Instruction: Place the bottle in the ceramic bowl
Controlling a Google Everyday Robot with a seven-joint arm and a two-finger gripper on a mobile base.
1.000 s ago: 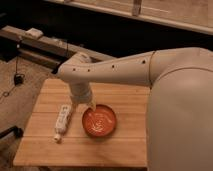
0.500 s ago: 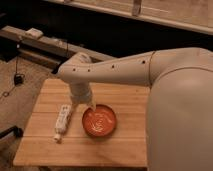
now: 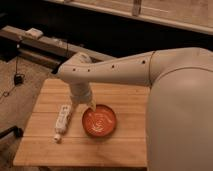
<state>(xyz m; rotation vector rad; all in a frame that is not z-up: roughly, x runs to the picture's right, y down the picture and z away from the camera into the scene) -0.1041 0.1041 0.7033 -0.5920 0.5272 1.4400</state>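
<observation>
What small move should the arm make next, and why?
Probably shift the gripper left and down onto the bottle. The bottle lies flat on the wooden table, just left of the ceramic bowl, untouched, while the gripper hangs above the bowl's left rim, jaws open and empty. Nothing can go in until the bottle is picked up.

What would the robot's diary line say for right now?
end effector: open, at ceramic bowl upper-left rim | bottle: lying on table, unheld | bowl: empty
</observation>
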